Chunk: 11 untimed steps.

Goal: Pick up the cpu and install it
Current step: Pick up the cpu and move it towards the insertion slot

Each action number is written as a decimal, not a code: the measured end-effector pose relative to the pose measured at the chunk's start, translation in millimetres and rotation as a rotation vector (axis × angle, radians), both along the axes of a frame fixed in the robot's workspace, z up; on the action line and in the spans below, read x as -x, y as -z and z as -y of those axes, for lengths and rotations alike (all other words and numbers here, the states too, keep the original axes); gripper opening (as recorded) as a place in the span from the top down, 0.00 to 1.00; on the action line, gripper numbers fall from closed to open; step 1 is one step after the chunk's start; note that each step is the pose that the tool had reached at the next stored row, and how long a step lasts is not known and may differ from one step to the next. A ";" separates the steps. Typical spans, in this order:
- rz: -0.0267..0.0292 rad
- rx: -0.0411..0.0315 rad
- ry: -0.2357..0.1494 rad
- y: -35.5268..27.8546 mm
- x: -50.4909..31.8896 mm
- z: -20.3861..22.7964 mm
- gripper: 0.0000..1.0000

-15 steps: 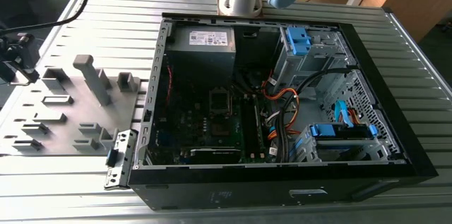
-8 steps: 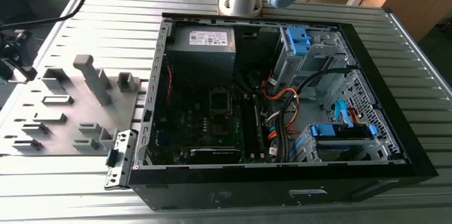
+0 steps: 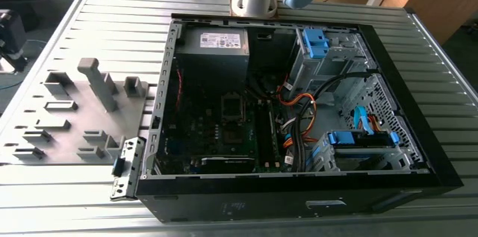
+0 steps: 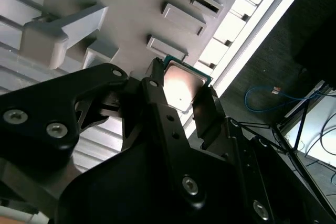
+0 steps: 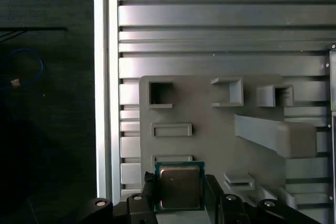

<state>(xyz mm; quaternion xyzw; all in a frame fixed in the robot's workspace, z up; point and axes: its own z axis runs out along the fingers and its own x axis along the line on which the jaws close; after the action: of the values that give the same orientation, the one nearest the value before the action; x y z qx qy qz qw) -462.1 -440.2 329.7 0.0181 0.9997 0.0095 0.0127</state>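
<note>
- Gripper (image 5: 180,196) pinches cpu (image 5: 179,186) btwn its two fingers, over grey tray (image 5: 210,119), first wrist view.
- Exterior view's left: tray beside open PC case (image 3: 418,153).

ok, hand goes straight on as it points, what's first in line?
Likely the grey fixture plate, just beyond the cpu clamped in the hand; the gap between them is unclear.

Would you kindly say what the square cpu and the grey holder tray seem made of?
The silvery-topped square cpu: brushed metal lid, softly reflective, on a green board edge. The matte grey holder tray: probably plastic, uniform and dull.
</note>
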 end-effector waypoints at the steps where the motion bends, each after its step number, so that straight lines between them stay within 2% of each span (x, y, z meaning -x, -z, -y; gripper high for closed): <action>1: 0.0001 -0.0001 0.000 -4.4 0.0 0.0 0.53; 7: -0.0001 0.0001 0.000 -30.5 -0.1 0.0 0.53; 9: 0.0000 0.0000 0.000 -36.6 -0.1 0.0 0.53; 11: 0.0002 -0.0001 0.000 -38.5 -0.1 0.0 0.53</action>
<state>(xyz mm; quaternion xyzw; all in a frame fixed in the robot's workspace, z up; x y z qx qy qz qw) -462.0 -440.2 368.2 0.0180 0.9997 0.0095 0.0128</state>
